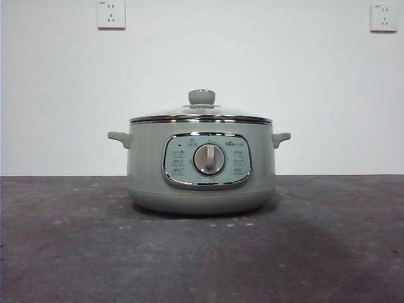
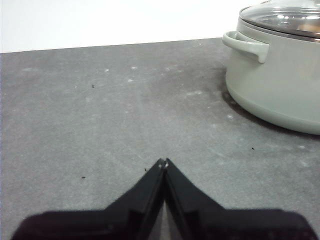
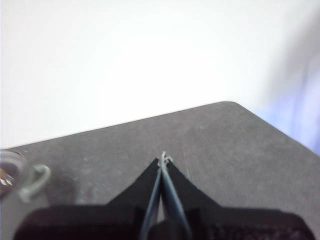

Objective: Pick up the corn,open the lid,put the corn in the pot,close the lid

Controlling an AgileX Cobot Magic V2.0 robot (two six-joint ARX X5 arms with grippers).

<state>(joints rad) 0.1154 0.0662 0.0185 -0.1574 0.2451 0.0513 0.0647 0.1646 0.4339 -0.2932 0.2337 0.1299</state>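
Note:
The pale sage-green pot point(image 1: 201, 170) stands in the middle of the dark table with the glass lid point(image 1: 201, 115) closed on it, green knob point(image 1: 201, 96) on top. The pot also shows in the left wrist view point(image 2: 280, 85), with the lid point(image 2: 285, 17) on it. The corn shows dimly through the glass lid, inside the pot. My left gripper point(image 2: 163, 162) is shut and empty, low over the table beside the pot. My right gripper point(image 3: 163, 159) is shut and empty above the table near its far corner; a pot handle point(image 3: 35, 182) shows at that picture's edge.
The dark grey table point(image 1: 76, 246) runs to a white wall with two sockets point(image 1: 111, 14) point(image 1: 383, 17). The table's rounded corner point(image 3: 232, 106) lies just beyond my right gripper.

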